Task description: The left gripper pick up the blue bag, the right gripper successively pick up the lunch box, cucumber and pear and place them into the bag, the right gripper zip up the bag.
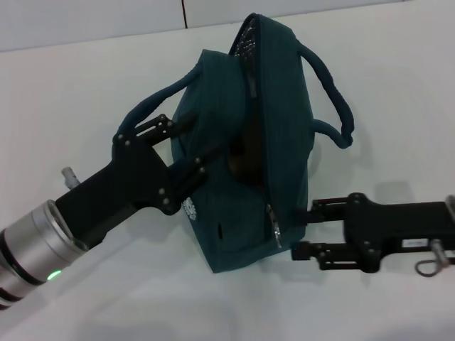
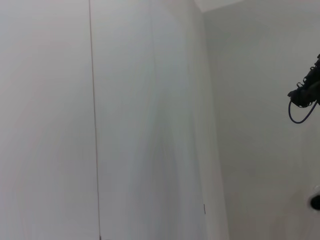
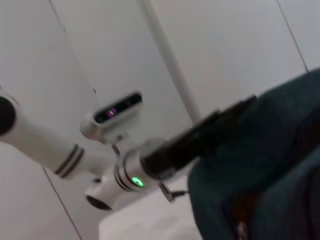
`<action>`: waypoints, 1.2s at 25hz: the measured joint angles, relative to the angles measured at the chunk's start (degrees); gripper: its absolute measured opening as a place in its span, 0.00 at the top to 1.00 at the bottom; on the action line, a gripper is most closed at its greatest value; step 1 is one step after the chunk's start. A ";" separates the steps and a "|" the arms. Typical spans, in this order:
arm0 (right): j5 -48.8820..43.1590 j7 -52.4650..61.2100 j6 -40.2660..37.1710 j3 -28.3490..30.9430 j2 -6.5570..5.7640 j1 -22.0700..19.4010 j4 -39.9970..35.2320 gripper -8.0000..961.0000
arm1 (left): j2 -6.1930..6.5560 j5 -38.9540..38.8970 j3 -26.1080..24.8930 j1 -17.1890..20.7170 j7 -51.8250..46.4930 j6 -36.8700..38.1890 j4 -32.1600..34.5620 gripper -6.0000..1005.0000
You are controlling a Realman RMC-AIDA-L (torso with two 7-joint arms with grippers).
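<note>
Blue bag [image 1: 256, 149] sits on table, left hand [image 1: 186, 153] part open at its side; right hand [image 1: 302, 231] open beside it.

The left gripper [image 1: 186, 153] reached in from the lower left on a black arm with a silver cuff, its fingers part open at the side fabric of the blue bag [image 1: 234, 213]. The right gripper [image 1: 307, 229] came in level from the right, its two fingers spread apart one above the other, tips at the bag's lower right edge.
</note>
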 joint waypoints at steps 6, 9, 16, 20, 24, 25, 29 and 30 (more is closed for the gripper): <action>0.60 0.79 3.29 -1.63 0.32 2.52 1.68 0.42 | 0.00 0.04 0.00 -0.47 0.24 0.10 -0.16 0.57; 0.39 0.85 3.31 -1.90 0.59 4.16 3.07 0.43 | 0.00 0.04 0.00 -0.48 0.24 0.20 -0.18 0.57; 0.55 2.66 3.37 -6.23 0.63 5.98 3.55 0.44 | 0.00 -0.20 -0.15 -0.51 0.23 0.26 -0.20 0.57; 0.56 3.39 3.55 -6.58 0.56 6.25 3.37 0.45 | 0.00 -0.28 -0.07 -0.50 0.37 0.53 -0.20 0.57; 1.00 5.67 4.72 -6.26 0.51 6.27 3.08 0.46 | 0.00 -0.32 -0.03 -0.30 0.85 0.62 -0.20 0.57; 1.28 5.87 5.03 -6.26 0.50 6.28 3.08 0.46 | 0.00 -0.33 -0.07 -0.25 0.90 0.64 -0.20 0.57; 2.07 5.91 5.60 -6.58 0.53 6.64 3.00 0.47 | 0.00 -0.37 -0.27 -0.20 1.00 0.65 -0.20 0.57; 2.07 5.91 5.65 -6.65 0.51 6.73 2.99 0.47 | 0.00 -0.39 -0.38 -0.16 1.24 0.65 -0.20 0.57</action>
